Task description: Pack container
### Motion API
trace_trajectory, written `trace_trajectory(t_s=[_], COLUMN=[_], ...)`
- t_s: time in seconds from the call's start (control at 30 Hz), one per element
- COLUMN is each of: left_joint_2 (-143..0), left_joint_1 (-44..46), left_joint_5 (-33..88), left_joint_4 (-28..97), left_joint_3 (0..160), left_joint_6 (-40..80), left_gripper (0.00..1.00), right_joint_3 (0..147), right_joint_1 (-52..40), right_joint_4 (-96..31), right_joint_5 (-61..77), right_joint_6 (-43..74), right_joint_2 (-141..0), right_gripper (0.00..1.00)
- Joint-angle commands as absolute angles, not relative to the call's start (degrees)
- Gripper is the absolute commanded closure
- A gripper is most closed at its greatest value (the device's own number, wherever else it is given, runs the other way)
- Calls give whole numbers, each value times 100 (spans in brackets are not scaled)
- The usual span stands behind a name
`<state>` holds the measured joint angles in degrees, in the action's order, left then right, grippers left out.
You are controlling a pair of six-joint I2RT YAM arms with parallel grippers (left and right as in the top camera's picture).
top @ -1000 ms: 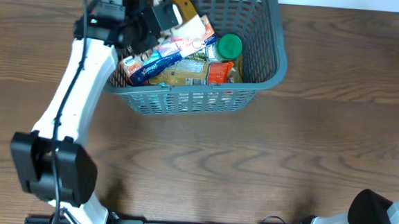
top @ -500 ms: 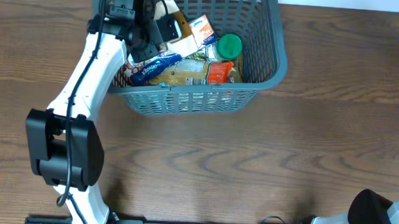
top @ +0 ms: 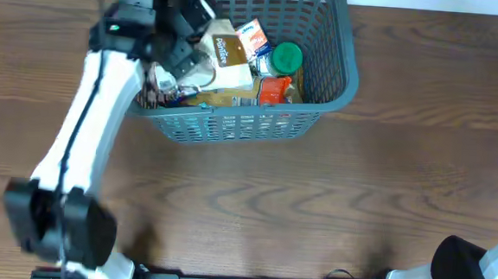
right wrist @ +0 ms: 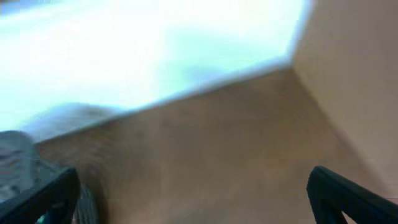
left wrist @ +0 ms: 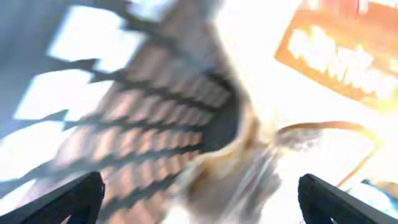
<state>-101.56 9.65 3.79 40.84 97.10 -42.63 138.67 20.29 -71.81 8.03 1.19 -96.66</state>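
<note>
The container, a grey-blue slotted basket, stands at the table's far edge and holds several snack packets. Among them are a brown packet, a white-and-orange packet, a green-lidded tub and a red-orange packet. My left gripper hovers inside the basket's left part, open and holding nothing. The left wrist view is blurred: the gripper has its fingertips far apart, with lattice wall to the left and bright packets to the right. My right gripper is open over bare wood.
Brown wooden tabletop spreads in front of the basket. The left arm runs from the near left edge up to the basket. The right arm's base sits at the near right corner. A pale wall shows in the right wrist view.
My left gripper went from shut on a white packet with a brown label to open; that packet now lies in the basket's left part. The left arm shifted. The right gripper stayed open.
</note>
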Motion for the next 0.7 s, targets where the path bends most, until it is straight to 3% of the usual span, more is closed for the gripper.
trace_trajectory(t_s=[0.0,0.2,0.3,0.47,0.67], left_joint_2=[-9139,-7968,-7489,-6914,-6305], left_joint_1=[926,521,222,-104,-161], left_joint_5=[-16,-115,-113,-113,-106], left_joint_4=[4289,4998,5502,6128,6029], left_joint_3=[9957,9957,9950,9703,8724], left_joint_6=[-3044,-1673,-1114,-1059,-1070], left_gripper=[2,2,1,1,2], right_joint_3=[13889,13889,13885,13808,13780], right_joint_1=[1804,1717,1715,1715,1715], right_joint_4=[-6906,-7487,-7948,-8641,-9537], right_joint_5=[1811,2088,1649,932,735], right_joint_6=[-1015,-1111,-517,-47,174], right_joint_2=[-9686,-9832,-9933,-9966,-9963], right_gripper=[1,1,1,1,1])
